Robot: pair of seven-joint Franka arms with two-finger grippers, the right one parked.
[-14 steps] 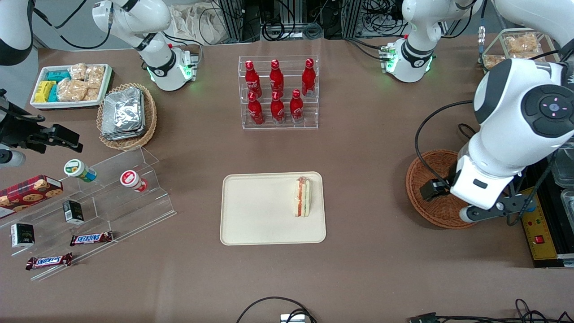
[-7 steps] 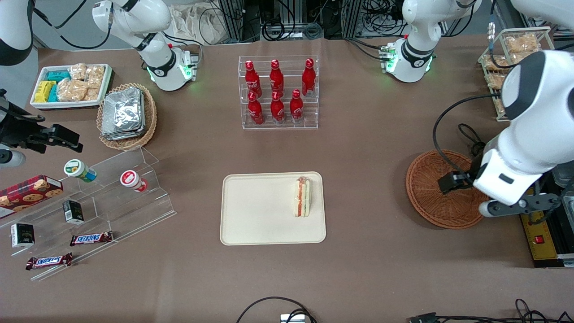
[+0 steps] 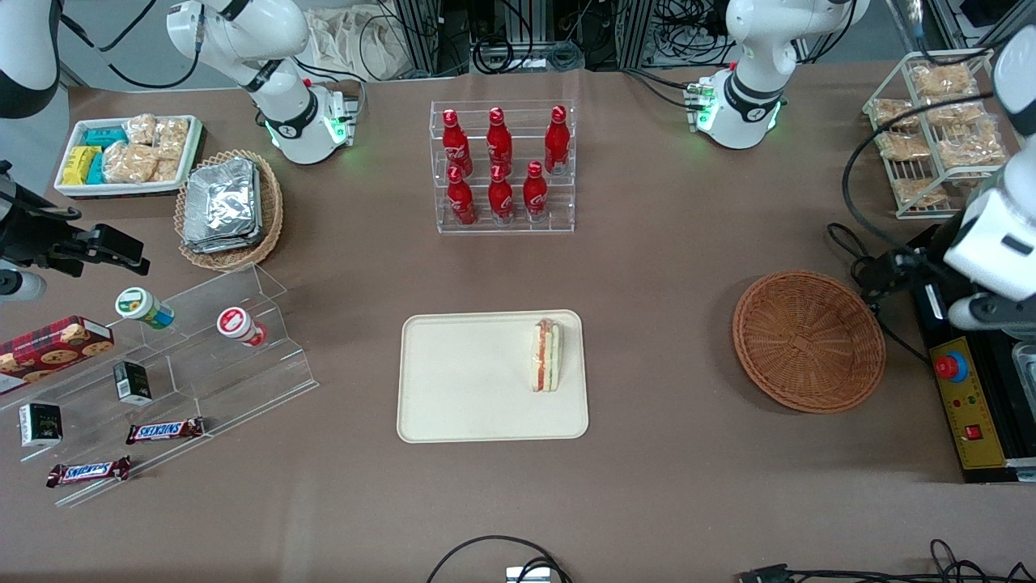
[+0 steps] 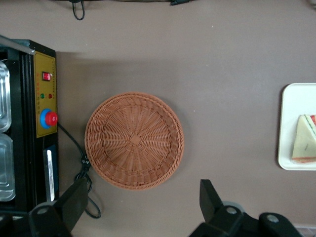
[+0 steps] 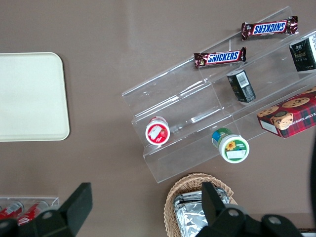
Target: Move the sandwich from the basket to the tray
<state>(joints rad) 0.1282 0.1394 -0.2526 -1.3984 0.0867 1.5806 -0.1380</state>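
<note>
Front view shows the sandwich (image 3: 547,355) lying on the tray (image 3: 453,389), close to the tray edge that faces the working arm's end of the table. The basket (image 3: 808,341) sits on the brown table (image 3: 664,267), well apart from the tray toward the working arm's end, with nothing in it. The gripper (image 3: 884,270) hangs above the table just beside the basket's rim, over a black control box (image 3: 971,405). From the left wrist view, its two fingers (image 4: 210,195) stand spread wide with nothing between them, the basket (image 4: 134,140) below and the sandwich (image 4: 305,144) on the tray (image 4: 291,123) off to one side. A rack of red bottles (image 3: 502,166) stands farther from the front camera than the tray.
</note>
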